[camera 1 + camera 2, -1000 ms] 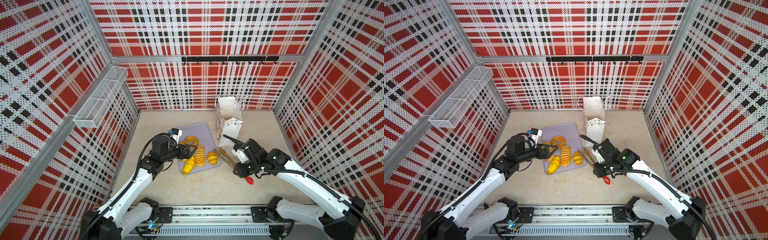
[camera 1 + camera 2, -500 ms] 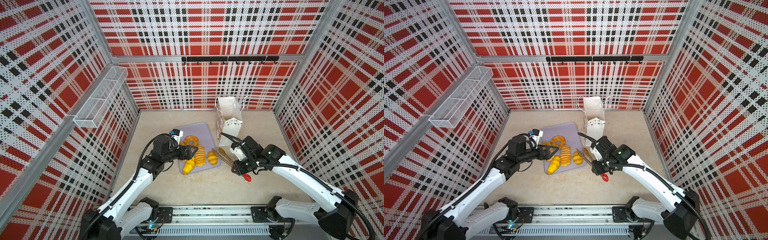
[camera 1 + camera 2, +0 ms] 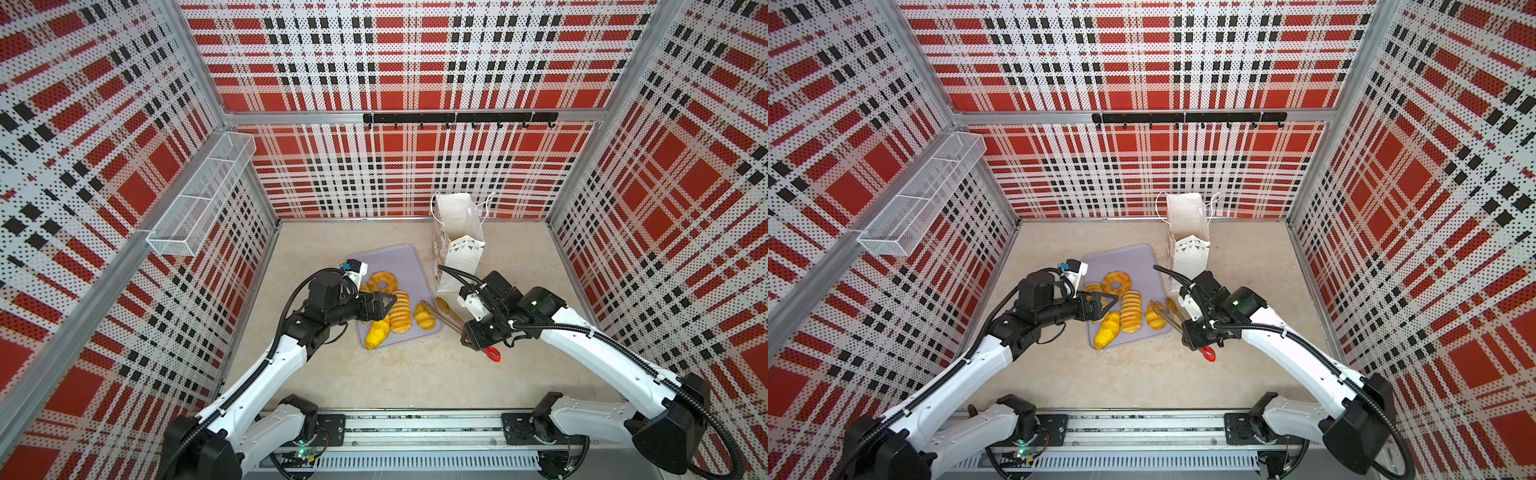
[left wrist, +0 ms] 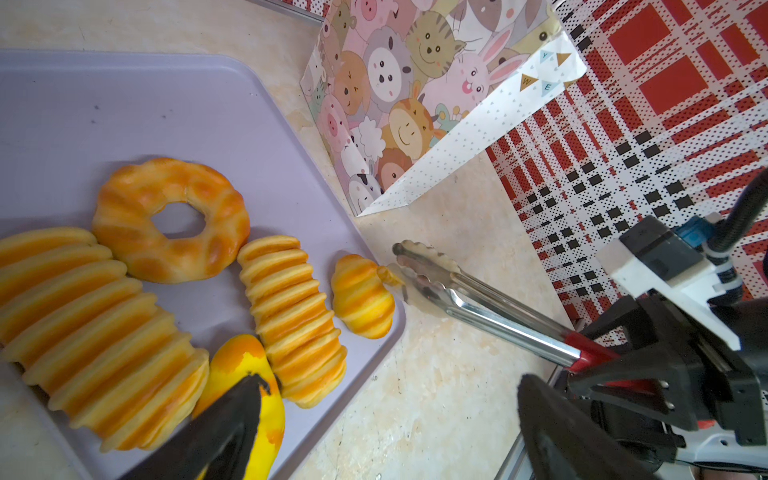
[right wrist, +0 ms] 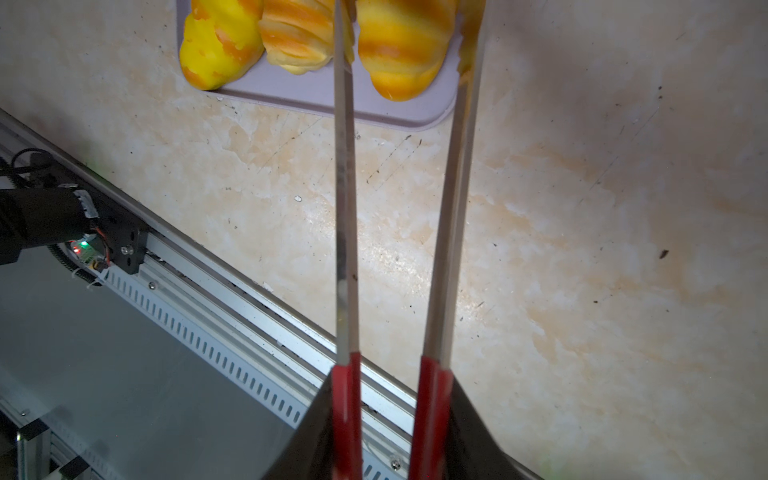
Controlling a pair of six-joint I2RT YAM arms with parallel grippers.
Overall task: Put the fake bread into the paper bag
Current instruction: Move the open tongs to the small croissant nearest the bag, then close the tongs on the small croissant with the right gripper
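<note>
Several golden fake breads lie on a lavender tray (image 3: 390, 259): a ring doughnut (image 4: 170, 220), ribbed loaves (image 4: 291, 316), a small striped roll (image 4: 361, 297) and a yellow bun (image 4: 245, 374). The white paper bag (image 3: 459, 245) stands upright behind the tray's right side. My left gripper (image 3: 384, 305) hovers open over the breads, holding nothing. My right gripper (image 3: 478, 332) is shut on the red handles of metal tongs (image 4: 478, 303). The tong tips are parted at the striped roll's end by the tray edge. In the right wrist view that roll (image 5: 399, 50) shows between the tong arms.
A white wire-mesh basket (image 3: 203, 199) hangs on the left wall and a black hook rail (image 3: 457, 118) on the back wall. Plaid walls close three sides. The arms' metal base rail (image 3: 415, 428) runs along the front edge.
My right gripper has barely moved the tongs, and the tong arms have spread slightly. The left arm has barely moved.
</note>
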